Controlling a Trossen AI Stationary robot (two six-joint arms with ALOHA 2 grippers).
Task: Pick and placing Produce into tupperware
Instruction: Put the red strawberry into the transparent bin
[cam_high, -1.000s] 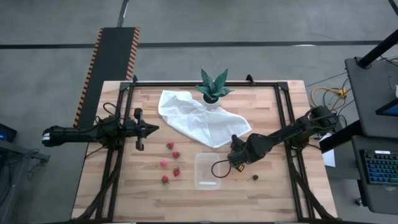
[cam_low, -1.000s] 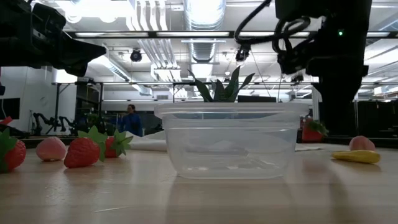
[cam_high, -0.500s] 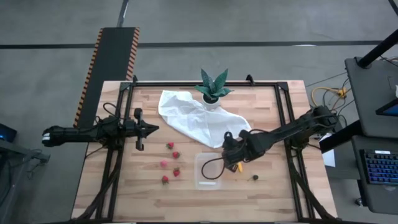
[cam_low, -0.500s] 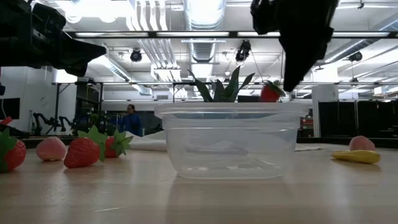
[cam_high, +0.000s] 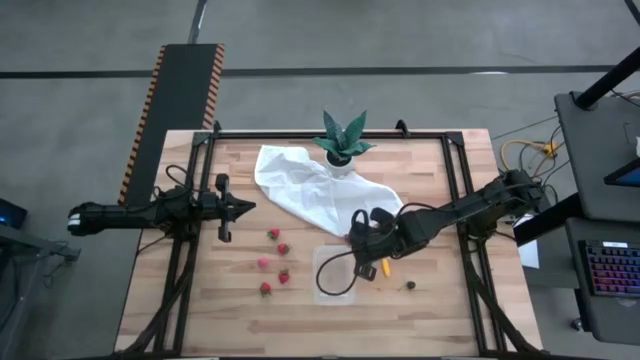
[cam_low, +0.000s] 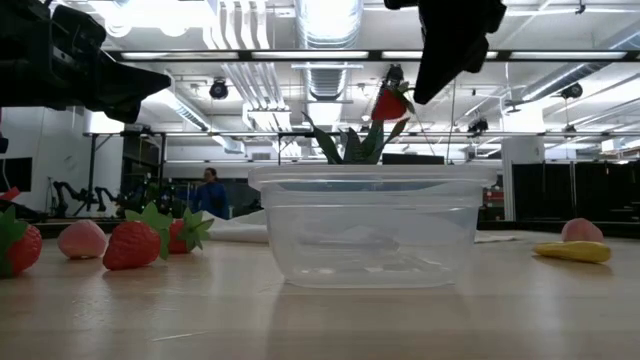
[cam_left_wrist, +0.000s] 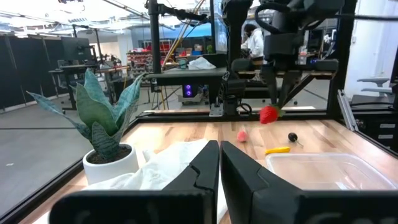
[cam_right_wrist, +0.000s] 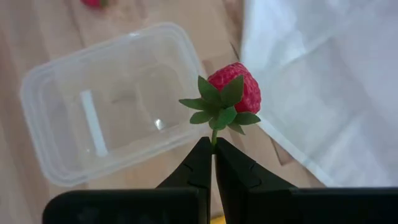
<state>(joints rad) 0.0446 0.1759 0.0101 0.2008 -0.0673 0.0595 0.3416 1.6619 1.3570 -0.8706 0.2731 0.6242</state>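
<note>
Clear plastic box (cam_right_wrist: 115, 102) sits empty — right gripper (cam_right_wrist: 212, 151) pinches a strawberry (cam_right_wrist: 233, 90) by its stem just beside it; other fruit (cam_high: 275, 262) waits on the table, left gripper (cam_left_wrist: 219, 149) pressed shut, idle.

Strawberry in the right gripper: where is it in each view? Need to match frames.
High view: not discernible; the right gripper hides it at the tupperware's far edge.
Low view: strawberry hangs above the tupperware, right of centre.
Left wrist view: red strawberry beyond the tupperware.
Right wrist view: centre, held by its stem.
Shared landmark: the tupperware.
</note>
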